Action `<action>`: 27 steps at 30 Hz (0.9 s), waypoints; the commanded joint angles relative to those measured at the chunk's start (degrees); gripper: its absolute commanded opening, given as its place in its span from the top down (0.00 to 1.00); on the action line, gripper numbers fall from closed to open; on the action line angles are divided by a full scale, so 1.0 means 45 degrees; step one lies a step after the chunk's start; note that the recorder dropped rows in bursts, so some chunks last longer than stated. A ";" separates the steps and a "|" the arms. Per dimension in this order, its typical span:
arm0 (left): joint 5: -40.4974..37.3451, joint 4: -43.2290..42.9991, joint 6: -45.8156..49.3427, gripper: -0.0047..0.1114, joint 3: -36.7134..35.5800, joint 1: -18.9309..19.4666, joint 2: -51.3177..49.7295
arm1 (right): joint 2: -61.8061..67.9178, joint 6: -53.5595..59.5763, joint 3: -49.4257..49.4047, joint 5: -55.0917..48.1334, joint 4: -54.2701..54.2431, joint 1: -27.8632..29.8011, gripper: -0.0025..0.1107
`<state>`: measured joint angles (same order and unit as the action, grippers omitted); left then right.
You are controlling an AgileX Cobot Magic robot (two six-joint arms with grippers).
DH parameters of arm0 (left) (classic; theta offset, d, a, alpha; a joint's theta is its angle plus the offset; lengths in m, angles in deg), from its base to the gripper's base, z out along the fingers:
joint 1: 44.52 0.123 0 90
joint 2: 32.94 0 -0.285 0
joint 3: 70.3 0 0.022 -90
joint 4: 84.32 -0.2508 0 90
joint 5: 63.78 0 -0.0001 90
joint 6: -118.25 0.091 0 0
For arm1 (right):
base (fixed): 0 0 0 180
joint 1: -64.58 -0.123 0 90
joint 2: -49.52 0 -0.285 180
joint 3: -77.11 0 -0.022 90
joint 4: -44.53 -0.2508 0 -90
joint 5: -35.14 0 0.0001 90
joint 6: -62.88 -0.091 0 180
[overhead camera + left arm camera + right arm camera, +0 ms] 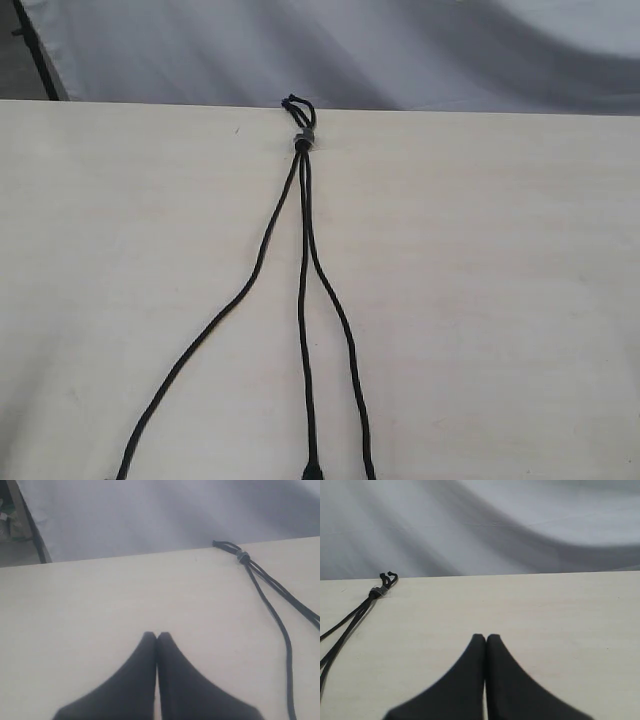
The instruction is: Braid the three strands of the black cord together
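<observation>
The black cord lies on the pale table, its small grey band and short loops at the far edge. From the band three strands fan toward the near edge: left strand, middle strand, right strand. Their tips run out of the exterior view. The band also shows in the left wrist view and the band in the right wrist view. My left gripper is shut on nothing, well off to the cord's side. My right gripper is shut too, empty, away from the cord.
The pale wooden table ends at a far edge just behind the loops. A grey-white cloth backdrop hangs beyond it. A dark stand leg rises at the far left corner.
</observation>
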<state>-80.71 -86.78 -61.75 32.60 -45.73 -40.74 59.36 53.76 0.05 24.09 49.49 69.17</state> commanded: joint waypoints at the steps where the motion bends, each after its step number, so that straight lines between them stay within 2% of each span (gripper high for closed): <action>1: -0.0007 -0.0066 0.0000 0.96 -0.0025 0.0000 0.0003 | -0.0053 0.0018 -0.0036 0.0043 0.0065 -0.0010 0.98; 6: 0.0041 -0.0066 0.0000 0.96 -0.0025 0.0000 0.0003 | -0.0053 -0.0082 -0.0036 0.0250 0.0065 -0.0010 0.98; 9: 0.0659 -0.0066 0.0000 0.96 -0.0025 0.0000 0.0003 | -0.0053 -0.0139 -0.0036 0.1577 0.0065 -0.0010 0.98; 14: 0.4921 0.0176 -0.0820 0.96 -0.0025 0.0000 0.0003 | -0.0053 -0.0716 -0.0036 0.4458 -0.0581 -0.0010 0.98; 17: 0.7345 0.0176 -0.2237 0.96 -0.0025 0.0000 0.0003 | -0.0053 -0.1850 -0.0036 0.6151 -0.0581 -0.0010 0.98; 20: 0.9746 0.0176 -0.4549 0.96 -0.0025 0.0000 0.0003 | -0.0053 -0.2746 -0.0036 0.7984 -0.0518 -0.0010 0.98; 23: 1.2100 0.0176 -0.4516 0.96 -0.0025 0.0000 0.0003 | -0.0053 -0.2746 0.0054 0.8451 -0.0451 -0.0010 0.98; 25: 1.1889 0.0199 -0.3809 0.96 0.0167 0.0000 0.0003 | 0.0088 -0.2603 0.0834 0.7338 -0.0451 -0.0010 0.98; 27: 1.0310 0.0273 -0.3273 0.96 0.1114 0.0000 0.0003 | 0.0593 -0.2323 0.1939 0.5771 -0.0369 -0.0010 0.98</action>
<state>-30.16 -86.40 -79.11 33.92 -45.73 -40.74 59.92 42.01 3.80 56.04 47.14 69.17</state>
